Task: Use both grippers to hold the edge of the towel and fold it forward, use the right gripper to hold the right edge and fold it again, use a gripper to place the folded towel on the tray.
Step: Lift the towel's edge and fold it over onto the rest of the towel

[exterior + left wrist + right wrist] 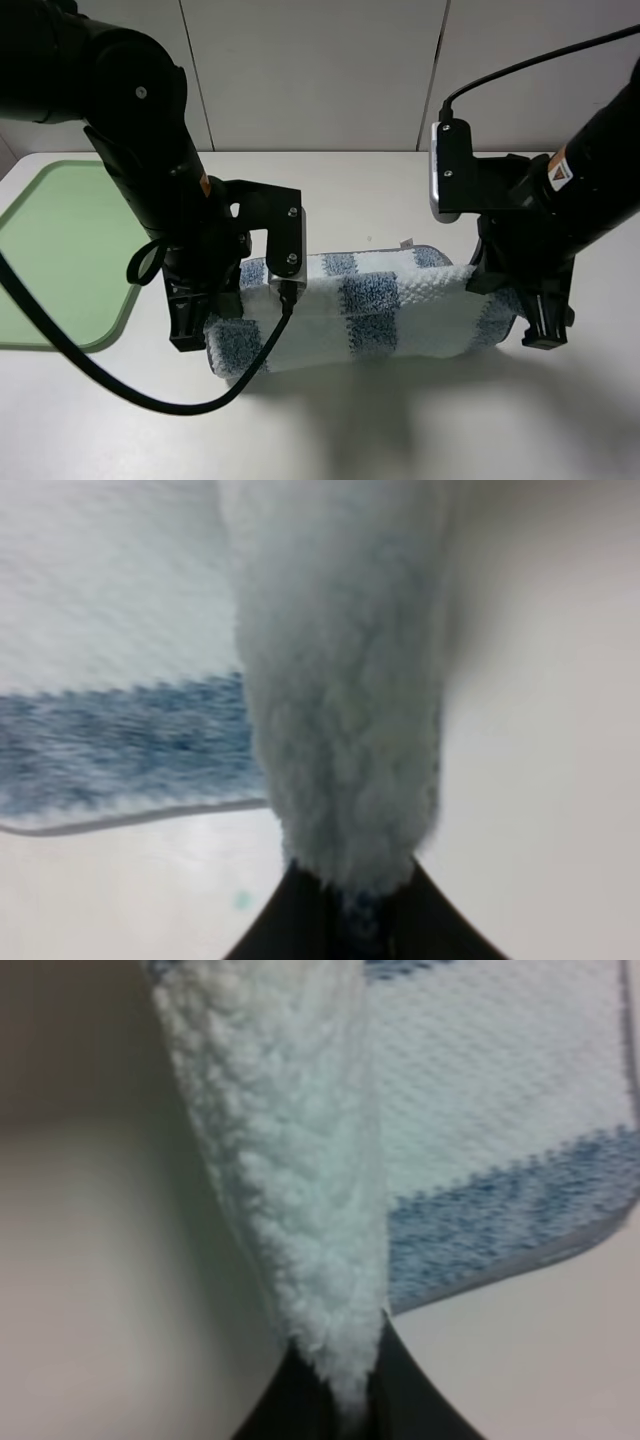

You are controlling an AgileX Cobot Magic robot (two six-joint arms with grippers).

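Fingers [275, 935] of the left gripper [188, 335] are clenched on a bunched end of the towel [385, 300]; those of the right gripper [545, 328] are pinched shut on its other end, where pale terry is seen squeezed between two dark tips in the right wrist view; nothing else is grasped. Taken by size: the table [400, 430] is spread under everything; the tray [55, 250] is set at one end of it; the towel is found beside the tray, just past the left arm, with its long axis running straight away from the tray; the left gripper is placed at the end nearest the tray, the right gripper at the end farthest from it; the edge [340, 1350] held by both is raised off the table, while the opposite border, bound in grey, is laid flat. The first fold is judged to be under way; the held edge has to be carried across the short axis, level and by both arms together, until it is laid on the flat border.
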